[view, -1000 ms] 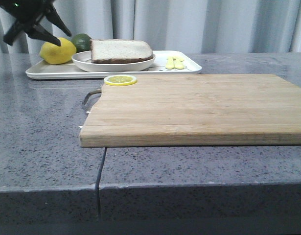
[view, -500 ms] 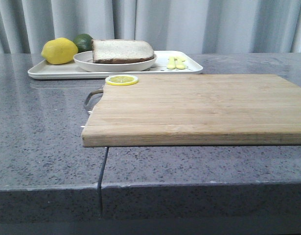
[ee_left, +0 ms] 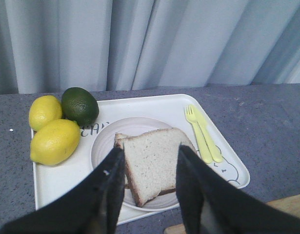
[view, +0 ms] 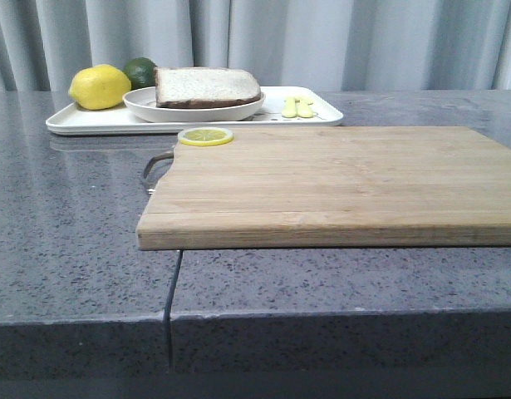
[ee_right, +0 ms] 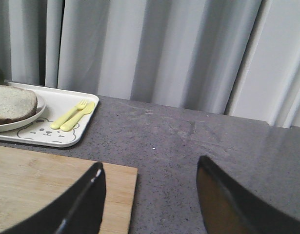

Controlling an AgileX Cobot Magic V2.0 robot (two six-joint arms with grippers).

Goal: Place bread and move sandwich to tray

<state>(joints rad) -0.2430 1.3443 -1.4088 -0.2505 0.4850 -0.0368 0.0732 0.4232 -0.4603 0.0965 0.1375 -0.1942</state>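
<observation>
left gripper [ee_left: 147, 187]: fingers spread, empty | right gripper [ee_right: 150, 202]: fingers spread, empty

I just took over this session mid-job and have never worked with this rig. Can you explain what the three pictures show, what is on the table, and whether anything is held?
This is a two-armed robot; each arm ends in a two-fingered gripper with a camera on its wrist.

The front view looks forward over the grey table. No arm shows in it. A wooden cutting board lies nearest, with a lemon slice at its far left corner. Behind it the white tray carries the plate with the sandwich, a lemon, a lime and a yellow plastic fork and spoon.

The left wrist view looks down from above the tray and shows a second lemon. The left gripper is open and empty.

The right wrist view looks across the board's far right corner. The right gripper is open and empty.
</observation>
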